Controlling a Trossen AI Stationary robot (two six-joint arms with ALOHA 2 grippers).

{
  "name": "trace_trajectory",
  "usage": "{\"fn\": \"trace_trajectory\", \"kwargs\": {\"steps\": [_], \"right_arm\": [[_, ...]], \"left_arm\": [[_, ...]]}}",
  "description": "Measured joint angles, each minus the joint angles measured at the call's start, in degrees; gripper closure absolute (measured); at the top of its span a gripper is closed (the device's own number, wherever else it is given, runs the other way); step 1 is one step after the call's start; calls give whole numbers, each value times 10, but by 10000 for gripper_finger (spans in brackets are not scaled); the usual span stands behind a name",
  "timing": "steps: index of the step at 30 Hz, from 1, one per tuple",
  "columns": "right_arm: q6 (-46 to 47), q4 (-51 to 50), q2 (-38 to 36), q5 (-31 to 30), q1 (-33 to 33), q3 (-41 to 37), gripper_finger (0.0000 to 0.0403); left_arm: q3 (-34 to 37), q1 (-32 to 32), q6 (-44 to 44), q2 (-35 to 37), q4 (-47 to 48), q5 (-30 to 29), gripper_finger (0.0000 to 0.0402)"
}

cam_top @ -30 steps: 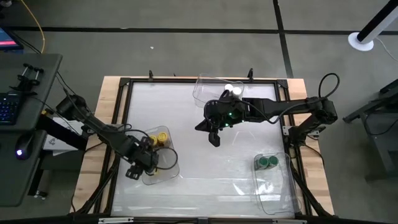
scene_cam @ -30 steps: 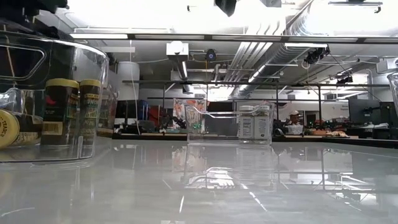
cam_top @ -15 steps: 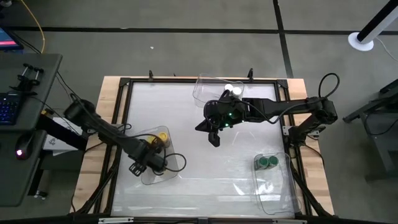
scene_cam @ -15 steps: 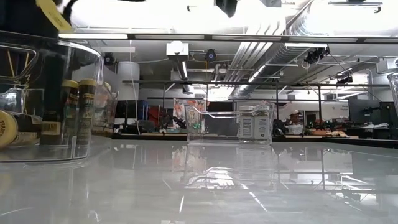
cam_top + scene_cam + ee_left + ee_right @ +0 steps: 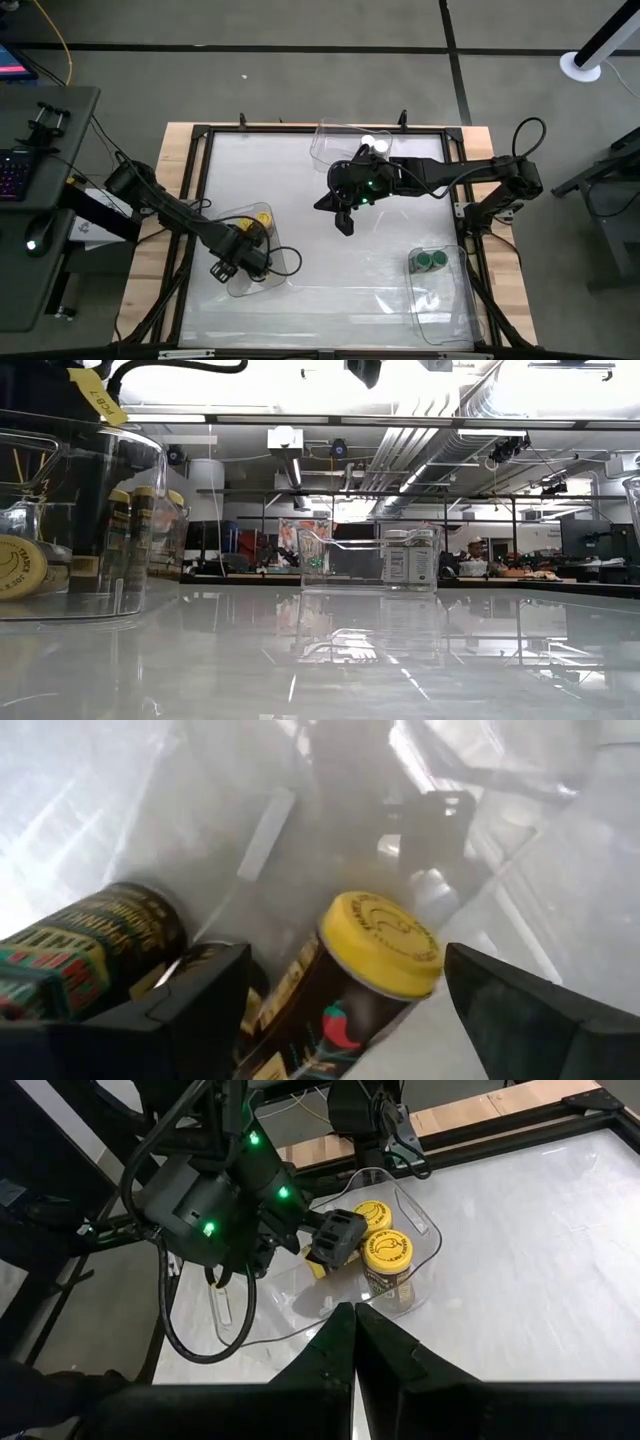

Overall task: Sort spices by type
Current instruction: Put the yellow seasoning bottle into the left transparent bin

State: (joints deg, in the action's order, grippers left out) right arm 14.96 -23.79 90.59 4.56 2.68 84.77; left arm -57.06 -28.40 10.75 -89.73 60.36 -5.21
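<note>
The left hand (image 5: 232, 262) hangs over the clear bin (image 5: 285, 262) at the table's (image 5: 330, 290) left side, fingers spread wide, gripping nothing. Between and just below its fingers lies a yellow-lidded spice jar (image 5: 375, 945), tipped on its side beside other yellow-lidded jars (image 5: 388, 1250). The right hand (image 5: 343, 222) waits mid-table, fingers pressed together, empty.
</note>
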Motion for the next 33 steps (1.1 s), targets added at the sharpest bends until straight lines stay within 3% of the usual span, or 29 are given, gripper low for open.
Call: {"fn": "trace_trajectory", "kwargs": {"steps": [14,21,33], "right_arm": [[0,-4,0,0,0,0,402],[2,-4,0,0,0,0,402],[2,-4,0,0,0,0,402]], "left_arm": [[12,2,109,0,26,25,83],[48,11,119,1,29,12,83],[50,37,120,0,3,33,88]]}}
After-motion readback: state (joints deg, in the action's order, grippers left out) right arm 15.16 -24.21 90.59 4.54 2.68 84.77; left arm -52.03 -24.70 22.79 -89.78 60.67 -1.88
